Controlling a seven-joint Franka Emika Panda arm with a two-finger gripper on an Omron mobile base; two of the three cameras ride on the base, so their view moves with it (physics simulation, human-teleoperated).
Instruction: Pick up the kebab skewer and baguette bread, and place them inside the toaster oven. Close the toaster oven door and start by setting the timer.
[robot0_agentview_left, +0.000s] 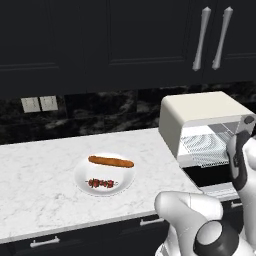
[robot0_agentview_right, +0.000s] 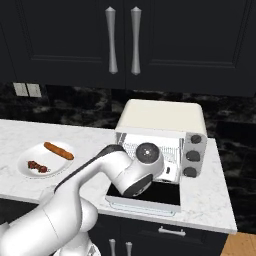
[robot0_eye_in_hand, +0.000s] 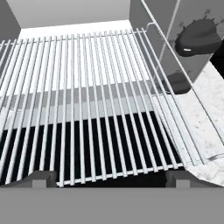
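Gripper: the gripper (robot0_eye_in_hand: 111, 177) stood with its jaws spread wide and nothing between them, its two dark fingertips (robot0_eye_in_hand: 43, 177) rising at the bottom of the hand view in front of the wire rack (robot0_eye_in_hand: 87, 100).
Arm: the white arm reached from the base toward the mouth of the toaster oven (robot0_agentview_right: 162, 120), the hand at the open front, above the lowered door.
Toaster oven: cream-white, it sat on the marble counter (robot0_agentview_left: 35, 190) at the right of the left base view, below dark upper cabinets (robot0_agentview_left: 100, 40).
Toaster oven door: the toaster oven door (robot0_agentview_right: 145, 195) lay folded down flat toward the counter's front edge, dark glass facing up.
Rack: the wire rack was bare and reached out over the dark door glass in the hand view.
Knobs: three dark knobs (robot0_agentview_right: 191, 156) ran down the oven's right front panel.
Plate: a white plate (robot0_agentview_left: 82, 180) rested on the counter well to the left of the oven.
Baguette bread: the baguette bread (robot0_agentview_left: 111, 161) lay across the far side of the plate.
Kebab skewer: the kebab skewer (robot0_agentview_left: 101, 183) lay on the near side of the plate, just beside the loaf and apart from it.
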